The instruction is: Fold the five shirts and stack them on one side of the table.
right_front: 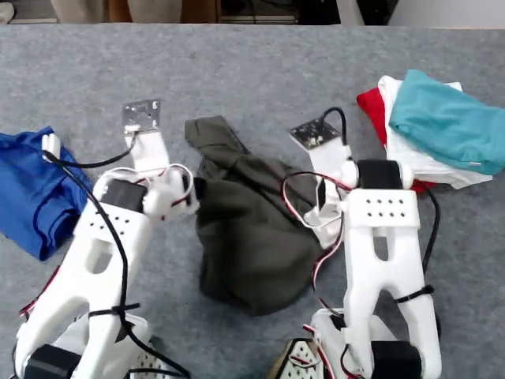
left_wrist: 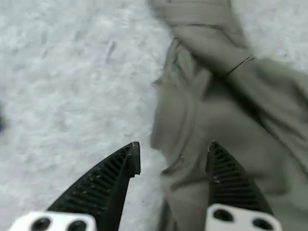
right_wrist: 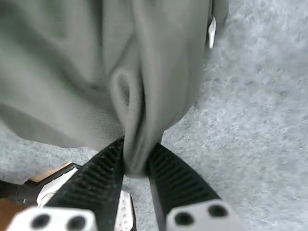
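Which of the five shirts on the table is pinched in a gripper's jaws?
The olive-green shirt between the arms: the right gripper clamps a fold of it in its jaws. The blue shirt and the teal, white and red pile lie ungripped.

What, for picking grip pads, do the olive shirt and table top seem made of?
Shirt: soft matte knit, likely cotton or a blend; it drapes, bunches in folds, and shows a fine mesh texture up close. Table top: grey felt or short-pile carpet, judging by its fuzzy, mottled, non-shiny surface.

Grey felt-covered table (right_front: pixel 260 71), brown furniture (right_front: pixel 197 9) beyond its far edge
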`<action>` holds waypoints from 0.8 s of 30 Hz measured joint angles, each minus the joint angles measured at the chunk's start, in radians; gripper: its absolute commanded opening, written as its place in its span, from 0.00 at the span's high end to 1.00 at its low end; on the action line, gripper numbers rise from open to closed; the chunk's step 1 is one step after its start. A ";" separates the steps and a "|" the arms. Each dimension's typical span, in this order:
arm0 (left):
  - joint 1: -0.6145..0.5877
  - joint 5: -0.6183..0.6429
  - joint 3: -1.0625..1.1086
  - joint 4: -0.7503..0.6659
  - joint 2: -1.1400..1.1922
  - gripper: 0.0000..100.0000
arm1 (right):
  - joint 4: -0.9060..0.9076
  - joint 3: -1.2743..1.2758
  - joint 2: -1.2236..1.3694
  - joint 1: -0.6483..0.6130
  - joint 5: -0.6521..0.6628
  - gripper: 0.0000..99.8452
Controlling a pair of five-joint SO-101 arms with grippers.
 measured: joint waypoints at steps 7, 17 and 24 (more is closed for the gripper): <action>0.086 0.006 0.051 -0.061 0.155 0.84 | -0.017 0.029 -0.006 0.035 0.000 0.99; 0.095 0.008 -0.021 0.008 0.381 0.98 | -0.054 0.031 -0.009 0.035 -0.025 0.99; 0.092 -0.072 -0.118 0.190 0.384 0.98 | -0.075 0.031 -0.009 0.038 -0.100 0.77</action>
